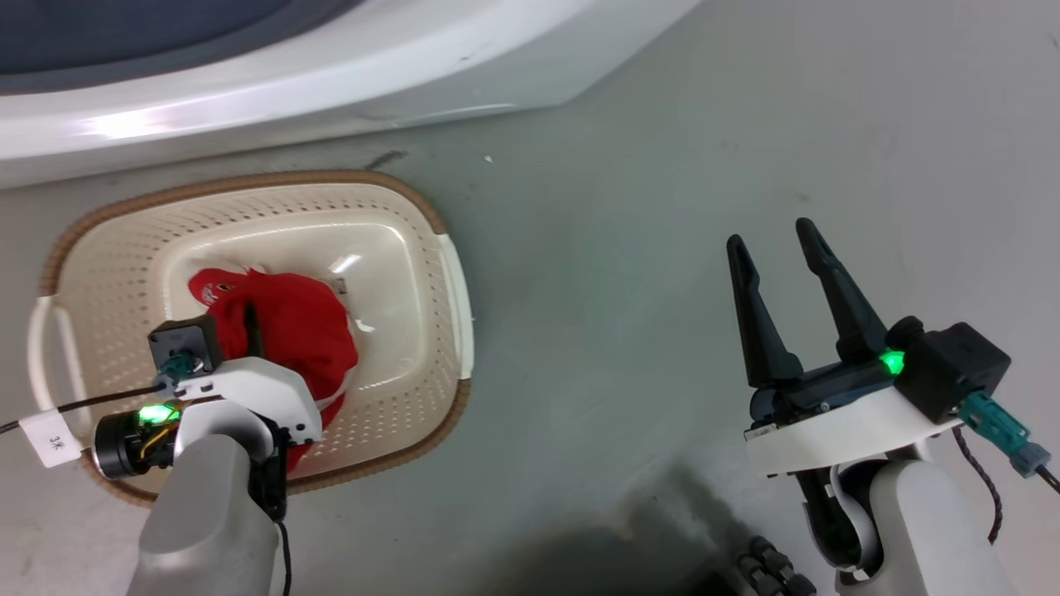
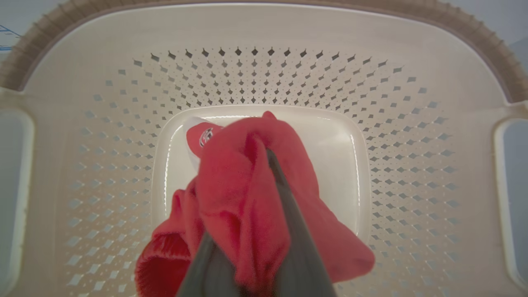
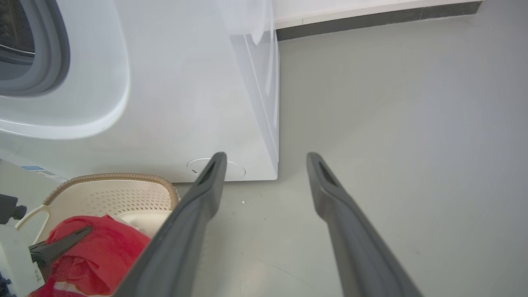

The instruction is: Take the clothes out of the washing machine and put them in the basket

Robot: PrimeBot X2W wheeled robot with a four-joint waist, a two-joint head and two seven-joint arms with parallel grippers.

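red clothes (image 1: 290, 327) bunched in cream basket (image 1: 108, 273) by washing machine (image 1: 331, 70)

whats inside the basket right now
One red garment, pinched between the left gripper fingers, sits inside the basket over its glossy cream bottom. Anything lying under the fabric is covered.

Smooth grey floor (image 1: 662, 248) w/ soft glare, white wall (image 3: 330, 8) + dark skirting strip (image 3: 371, 21) at far edge.

The clothes (image 1: 286, 327) lie in the basket (image 1: 112, 248) — washing machine (image 1: 248, 91) at its twelve o'clock, right gripper (image 1: 770, 233) well apart at three.
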